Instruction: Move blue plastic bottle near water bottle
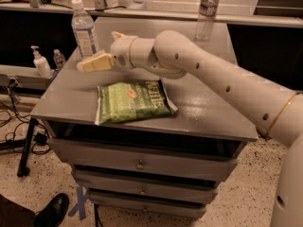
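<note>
Here, a grey cabinet (pixel 203 108) with stacked drawers (pixel 142 162) fills the middle of the camera view, its top crossed by the robot's white arm (pixel 213 74), which reaches in from the right. A green chip bag (pixel 132 100) lies flat near the front edge, below the arm's wrist. The blue plastic bottle (pixel 84 30) stands upright at the left rear of the top, white cap on. The water bottle (pixel 207 11) stands upright at the right rear, well apart from it, with the arm between them in the view. The gripper (pixel 93 63), pale yellow, points left and hangs just in front of the blue plastic bottle's base. It is spread open, but it cannot be told whether it touches the bottle. A pump bottle (pixel 40 63) sits on a lower ledge to the left. A black shoe (pixel 52 212) shows on the speckled floor.
</note>
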